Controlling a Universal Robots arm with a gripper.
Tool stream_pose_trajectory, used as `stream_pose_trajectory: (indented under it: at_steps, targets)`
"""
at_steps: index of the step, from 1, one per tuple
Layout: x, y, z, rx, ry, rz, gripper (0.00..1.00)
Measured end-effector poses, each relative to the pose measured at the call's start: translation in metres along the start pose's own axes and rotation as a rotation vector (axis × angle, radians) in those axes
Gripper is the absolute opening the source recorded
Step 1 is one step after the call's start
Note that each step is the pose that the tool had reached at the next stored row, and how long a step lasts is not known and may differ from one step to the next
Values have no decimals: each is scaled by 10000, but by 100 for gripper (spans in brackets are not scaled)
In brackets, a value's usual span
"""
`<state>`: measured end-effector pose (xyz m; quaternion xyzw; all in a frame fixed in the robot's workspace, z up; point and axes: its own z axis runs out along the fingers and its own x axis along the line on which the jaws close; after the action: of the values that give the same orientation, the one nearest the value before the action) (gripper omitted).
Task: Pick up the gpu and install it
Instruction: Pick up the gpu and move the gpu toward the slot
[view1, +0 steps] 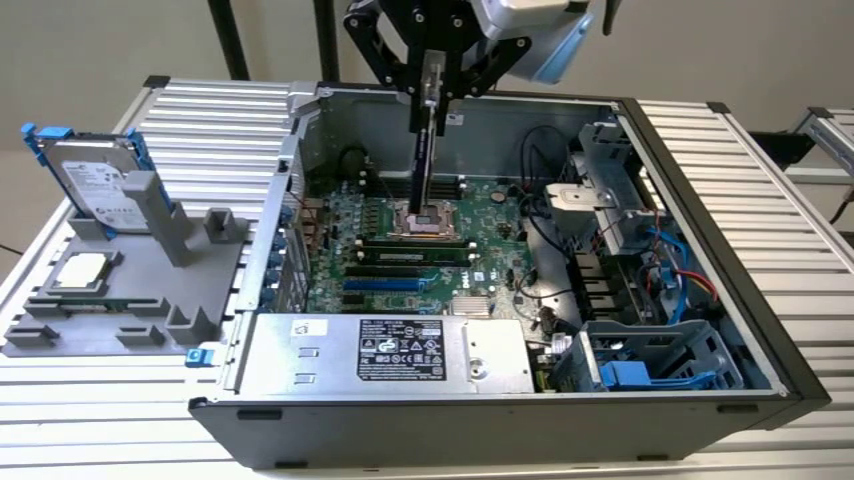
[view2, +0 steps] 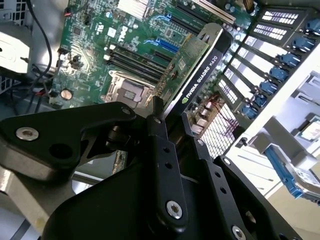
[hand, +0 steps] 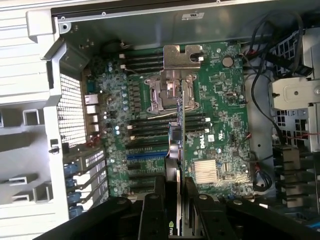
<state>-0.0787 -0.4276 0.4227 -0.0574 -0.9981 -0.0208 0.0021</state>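
- You get soft, even room light in the exterior view; the ribbed table reads bright, almost washed out.
- In the second wrist view, the gripper goes near-black while the gpu catches a pale sheen.

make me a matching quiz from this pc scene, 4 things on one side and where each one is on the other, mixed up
Things:
1. gpu
2. hard drive
3. power supply
4. processor socket

Places:
a. standing upright in the grey holder outside the case
b. in the middle of the motherboard
c. clamped in the gripper, above the motherboard
d. silver box inside the case, nearest the exterior camera

Pairs: 1-c, 2-a, 3-d, 4-b
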Motion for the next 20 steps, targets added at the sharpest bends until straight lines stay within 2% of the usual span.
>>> stream_pose_trajectory:
  at_steps: [20]
  targets:
    - [-2, 0, 0, 6, 35, -838, 0]
